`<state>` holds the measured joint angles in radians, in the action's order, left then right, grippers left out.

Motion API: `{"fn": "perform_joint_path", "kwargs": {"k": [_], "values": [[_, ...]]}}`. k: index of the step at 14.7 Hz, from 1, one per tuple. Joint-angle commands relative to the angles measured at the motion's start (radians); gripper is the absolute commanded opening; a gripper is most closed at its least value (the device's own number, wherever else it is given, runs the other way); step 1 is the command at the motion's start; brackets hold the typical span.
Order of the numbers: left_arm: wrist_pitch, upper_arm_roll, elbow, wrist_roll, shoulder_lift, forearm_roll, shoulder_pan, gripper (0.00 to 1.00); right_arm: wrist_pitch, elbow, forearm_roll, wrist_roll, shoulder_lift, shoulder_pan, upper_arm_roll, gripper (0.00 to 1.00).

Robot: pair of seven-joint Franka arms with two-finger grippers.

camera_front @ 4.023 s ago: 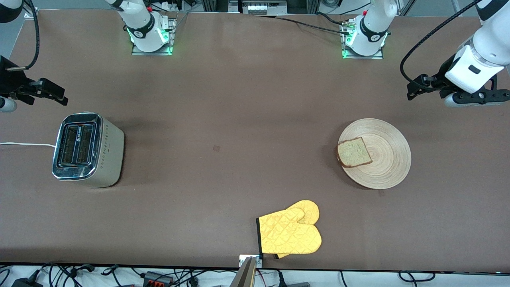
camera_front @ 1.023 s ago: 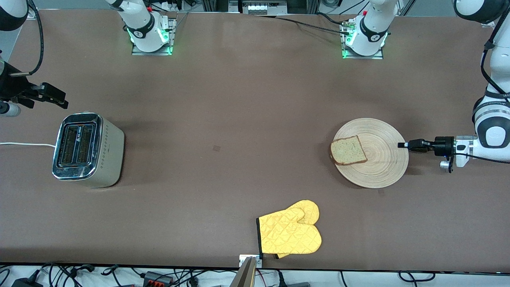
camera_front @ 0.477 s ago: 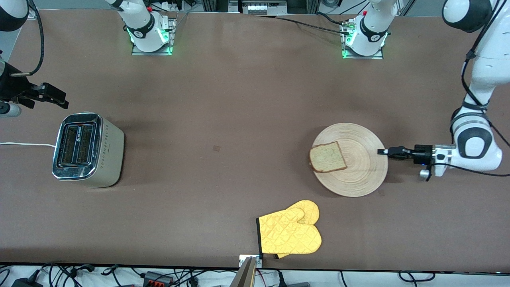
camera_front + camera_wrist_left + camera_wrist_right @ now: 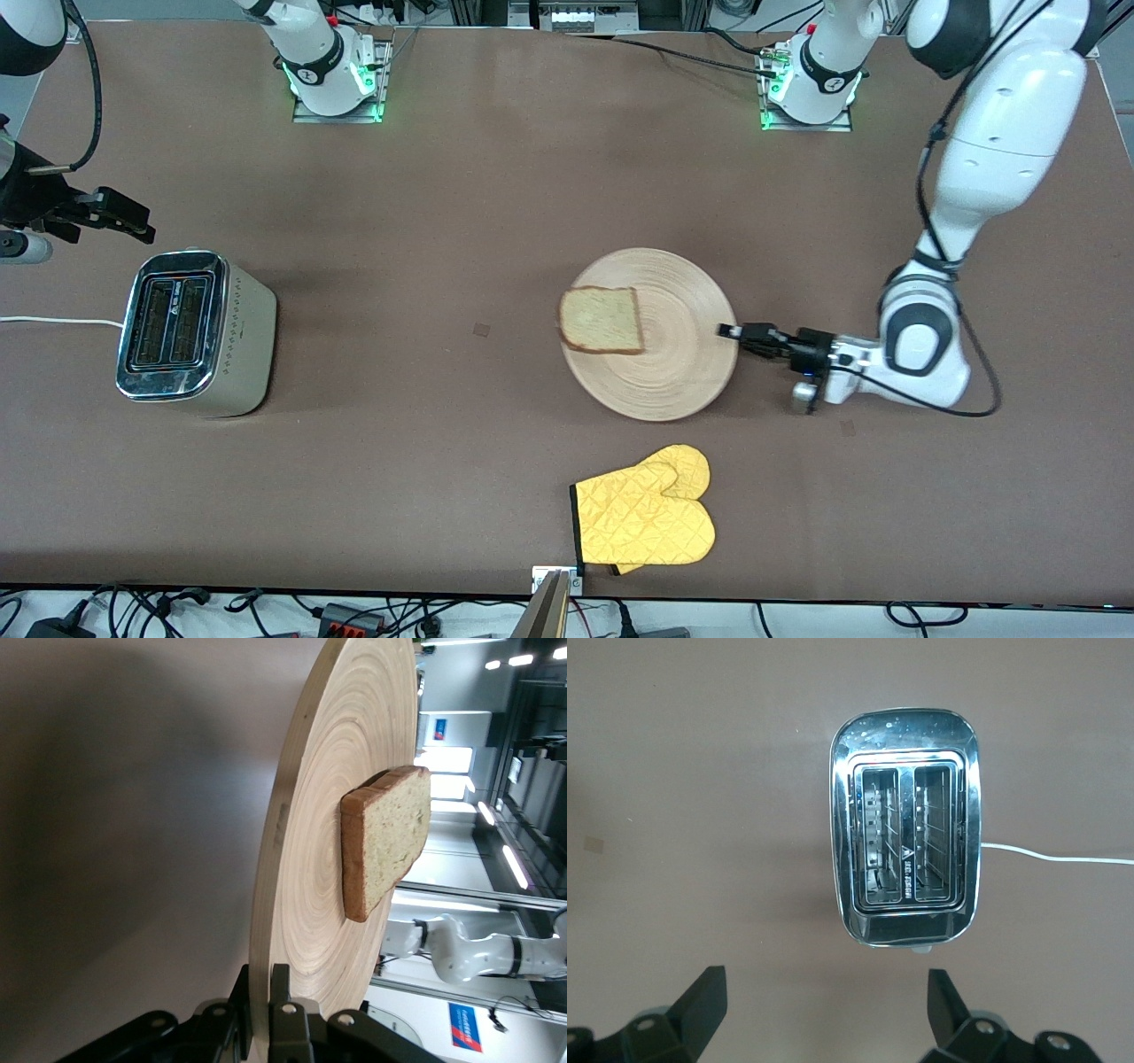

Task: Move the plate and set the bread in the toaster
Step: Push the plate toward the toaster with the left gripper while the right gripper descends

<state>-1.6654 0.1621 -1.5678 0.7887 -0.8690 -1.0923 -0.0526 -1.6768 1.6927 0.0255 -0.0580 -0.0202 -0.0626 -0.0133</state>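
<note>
The big round light-wood plate [image 4: 673, 372] with the ring grain is up in the air above the brown tabletop [image 4: 496, 195] around the middle, and the left pincer [image 4: 728, 332] has it clamped by the rim on the side toward the left arm's end. In the left wrist view you can see the black fingers [image 4: 282, 1028] pinching the plate's edge [image 4: 275, 886] with the rim wedged between them, so it's definitely clenched on the plate. The left arm is stretched down low, nearly level with the tabletop. On the plate, out toward the edge facing the right arm's end, lies the squarish slice of light brown bread [image 4: 601, 320] with a darker crust, lying flat; the left wrist view shows the same slice [image 4: 385, 837] resting on the wood, well apart from the pincer. Nearer the front camera than the plate is a yellow quilted oven mitt [image 4: 644, 518] with a black cuff trim, close to the plate but not touching it. Way over at the right arm's end stands the boxy brushed-silver two-slot toaster [image 4: 190, 330] with a shiny chrome top, a white cord [image 4: 58, 321] running off it. The right pincer [image 4: 89, 213] waits in the air next to the toaster, and the right wrist view looks straight down on the toaster [image 4: 905, 828], both dark slots showing, with the black fingers [image 4: 700, 1005] spread wide and holding nothing.
</note>
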Motion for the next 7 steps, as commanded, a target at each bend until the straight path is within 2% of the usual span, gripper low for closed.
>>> {"fn": "perform_joint_path", "kwargs": {"k": [1, 2, 7], "values": [[0.029, -0.006, 0.074, -0.005, -0.06, -0.069, 0.101, 0.01, -0.003, 0.01, 0.013, -0.006, -0.015, -0.005, -0.013, 1.0], [0.009, -0.007, 0.103, -0.008, -0.067, -0.067, 0.131, 0.01, -0.004, 0.01, 0.008, -0.002, -0.029, -0.003, -0.016, 1.0], [-0.178, -0.006, 0.111, -0.066, -0.074, -0.109, 0.266, 0.01, -0.001, 0.012, -0.018, 0.044, -0.092, 0.085, -0.017, 1.0]]}}
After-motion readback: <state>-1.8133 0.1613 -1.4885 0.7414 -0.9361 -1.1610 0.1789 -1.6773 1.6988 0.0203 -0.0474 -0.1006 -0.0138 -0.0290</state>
